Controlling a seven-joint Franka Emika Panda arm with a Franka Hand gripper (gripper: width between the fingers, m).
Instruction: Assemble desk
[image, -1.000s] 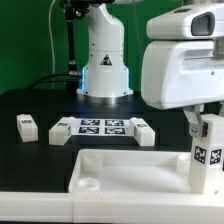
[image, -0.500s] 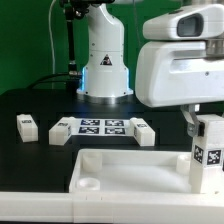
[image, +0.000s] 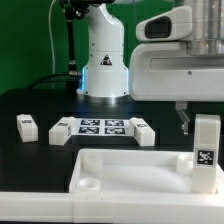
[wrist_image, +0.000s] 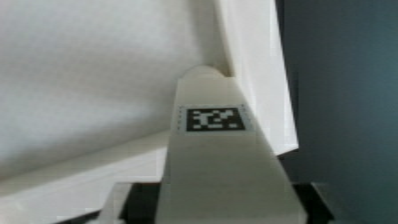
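Observation:
The white rimmed tabletop (image: 130, 165) lies in front, with a round socket (image: 88, 184) at its near corner on the exterior view's left. One white square leg (image: 206, 150) with a tag stands upright at the tabletop's corner on the exterior view's right. My gripper (image: 196, 122) hangs over the top of that leg, with one finger (image: 183, 118) showing beside it. In the wrist view the leg (wrist_image: 217, 150) runs between the dark pads and fills the gap, reaching down to the tabletop's corner (wrist_image: 107, 90). Three loose legs (image: 27, 125) (image: 143, 130) lie on the black table behind.
The marker board (image: 97, 127) lies flat between the loose legs, with one of them (image: 58, 130) at its end on the exterior view's left. The robot's white base (image: 104, 70) stands behind it. A long white bar (image: 35, 205) runs along the front.
My hand has turned in place and stayed at the same height. The upright leg has stayed at the corner, its tagged face now squarer to the camera.

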